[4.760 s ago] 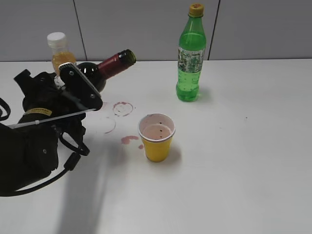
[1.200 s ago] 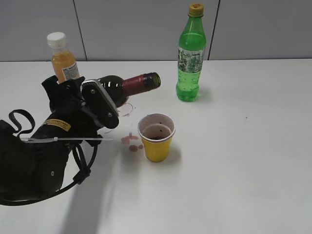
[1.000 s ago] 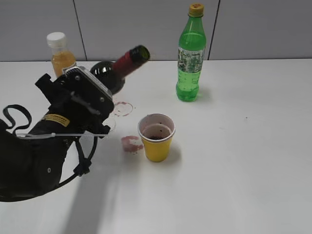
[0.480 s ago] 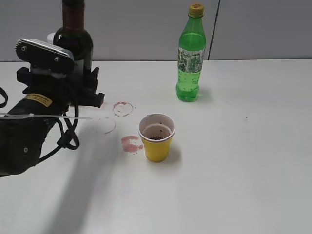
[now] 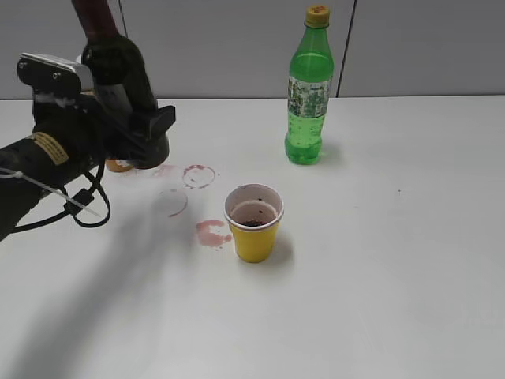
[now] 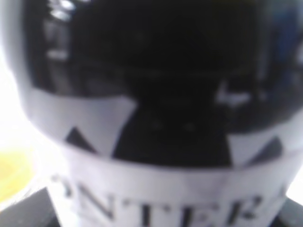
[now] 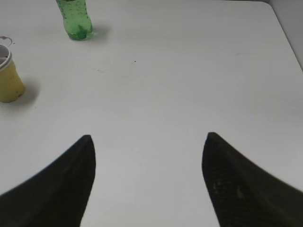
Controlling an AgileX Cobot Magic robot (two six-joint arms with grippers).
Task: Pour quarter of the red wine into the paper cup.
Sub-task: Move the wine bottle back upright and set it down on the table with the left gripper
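The red wine bottle (image 5: 118, 63), dark glass with a maroon neck, stands nearly upright at the back left, leaning slightly left, held in my left gripper (image 5: 130, 130), which is shut on its body. The left wrist view is filled by the dark glass and white label (image 6: 156, 189). The yellow paper cup (image 5: 253, 229) stands mid-table with dark red liquid inside; it also shows at the left edge of the right wrist view (image 7: 8, 78). My right gripper (image 7: 147, 142) is open and empty over bare table, out of the exterior view.
A green soda bottle (image 5: 308, 95) stands at the back, also in the right wrist view (image 7: 75, 19). The orange juice bottle (image 5: 118, 164) is mostly hidden behind my left arm. Wine stains (image 5: 211, 231) and rings (image 5: 198, 175) mark the table left of the cup.
The bottle went from tilted toward the cup to upright. My left arm carried it up and back. The cup's wine level rose.
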